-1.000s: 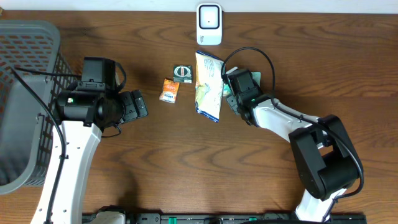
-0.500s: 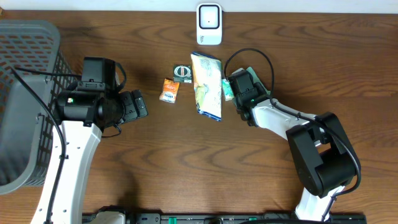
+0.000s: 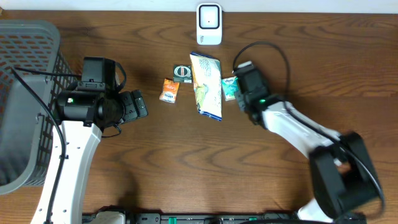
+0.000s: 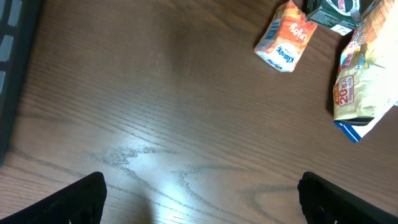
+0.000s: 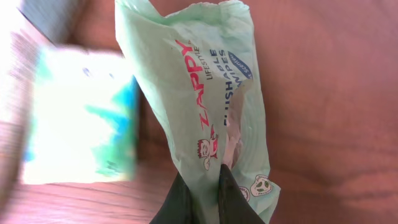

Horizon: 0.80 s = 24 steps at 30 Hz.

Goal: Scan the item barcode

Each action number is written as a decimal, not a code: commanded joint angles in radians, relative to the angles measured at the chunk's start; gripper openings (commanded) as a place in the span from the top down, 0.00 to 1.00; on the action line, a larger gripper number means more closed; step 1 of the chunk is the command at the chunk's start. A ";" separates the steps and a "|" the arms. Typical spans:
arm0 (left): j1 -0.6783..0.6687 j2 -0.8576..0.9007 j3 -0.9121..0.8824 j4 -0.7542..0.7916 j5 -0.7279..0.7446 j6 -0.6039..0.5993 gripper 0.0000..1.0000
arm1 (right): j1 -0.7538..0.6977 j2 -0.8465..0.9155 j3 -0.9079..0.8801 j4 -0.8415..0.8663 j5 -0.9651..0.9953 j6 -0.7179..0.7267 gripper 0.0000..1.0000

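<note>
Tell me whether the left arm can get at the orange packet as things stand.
Probably yes. The left pincer stands open and empty, facing the orange packet, with only bare table between them. The black box and long bag lie beyond it, not in the path.

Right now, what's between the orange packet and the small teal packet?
The long snack bag lies between the orange packet and the teal packet, seen in the overhead view.
</note>
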 commanded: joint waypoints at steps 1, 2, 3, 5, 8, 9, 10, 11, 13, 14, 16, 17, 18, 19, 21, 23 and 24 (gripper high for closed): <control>0.005 0.000 0.001 -0.005 -0.002 -0.009 0.02 | -0.066 -0.115 0.003 -0.020 -0.307 0.045 0.99; 0.005 0.000 0.001 -0.005 -0.003 -0.009 0.02 | -0.085 -0.127 0.003 -0.030 -0.375 0.045 0.99; 0.005 0.000 0.001 -0.005 -0.003 -0.009 0.02 | -0.126 -0.137 0.003 -0.045 -0.499 0.077 0.99; 0.005 0.000 0.001 -0.005 -0.002 -0.009 0.02 | -0.174 -0.134 0.003 -0.063 -0.627 0.129 0.99; 0.005 0.000 0.001 -0.005 -0.002 -0.009 0.02 | -0.243 -0.129 0.003 -0.095 -0.802 0.182 0.99; 0.005 0.000 0.001 -0.005 -0.003 -0.009 0.02 | -0.266 -0.129 0.002 -0.106 -0.863 0.187 0.99; 0.005 0.000 0.001 -0.005 -0.003 -0.009 0.02 | -0.290 -0.129 0.002 -0.117 -0.927 0.187 0.99; 0.005 0.000 0.001 -0.005 -0.002 -0.009 0.03 | -0.311 -0.129 0.001 -0.127 -0.983 0.187 0.99; 0.005 0.000 0.001 -0.005 -0.003 -0.009 0.02 | -0.341 -0.127 -0.001 -0.149 -1.043 0.187 0.99; 0.005 0.000 0.001 -0.005 -0.003 -0.009 0.02 | -0.356 -0.126 -0.003 -0.166 -1.053 0.187 0.99; 0.005 0.000 0.001 -0.005 -0.003 -0.009 0.02 | -0.380 -0.125 -0.008 -0.196 -1.053 0.187 0.99; 0.005 0.000 0.001 -0.005 -0.003 -0.009 0.02 | -0.391 -0.124 -0.014 -0.206 -1.059 0.187 0.99; 0.005 0.000 0.001 -0.005 -0.003 -0.009 0.02 | -0.399 -0.124 -0.020 -0.206 -1.079 0.187 0.99; 0.005 0.000 0.001 -0.005 -0.002 -0.009 0.02 | -0.406 -0.124 -0.031 -0.203 -1.116 0.187 0.99; 0.005 0.000 0.001 -0.005 -0.003 -0.009 0.02 | -0.413 -0.124 -0.056 -0.183 -1.192 0.187 0.99; 0.005 0.000 0.001 -0.005 -0.002 -0.009 0.02 | -0.414 -0.124 -0.084 -0.158 -1.273 0.197 0.99; 0.005 0.000 0.001 -0.005 -0.003 -0.009 0.02 | -0.414 -0.124 -0.102 -0.140 -1.304 0.216 0.99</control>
